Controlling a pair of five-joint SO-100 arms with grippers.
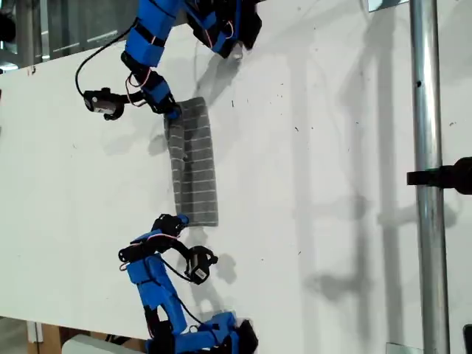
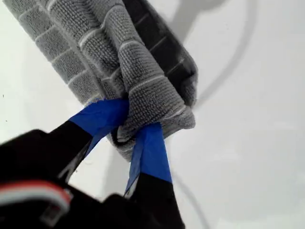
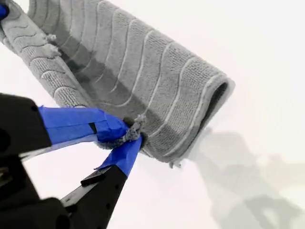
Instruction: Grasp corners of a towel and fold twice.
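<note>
Two grippers each have hold of the towel (image 1: 193,162), which lies as a long narrow folded strip on the white counter (image 1: 332,147), running between the arm at the exterior view's top and the arm at its bottom. My first gripper (image 2: 136,126) is closed on a thick bunched wad of cloth at one end, several layers pinched together. My second gripper (image 3: 129,132) is closed on a thin frayed corner (image 3: 136,125) at its end, with only a small tuft between the tips.

I judge the towel light, soft and limp: it will sag and drag on the counter instead of holding its shape, and the looped weave should grip well against the taped tips. The corners are the places to hold, taking all layers at once, since a thin nip like the second one could slip free under tension.

Only the exterior view shows the whole strip and both arms, though the grips are too small there to read. Both wrist views show the pinches closely, and the second shows the fold's open rolled edge.
</note>
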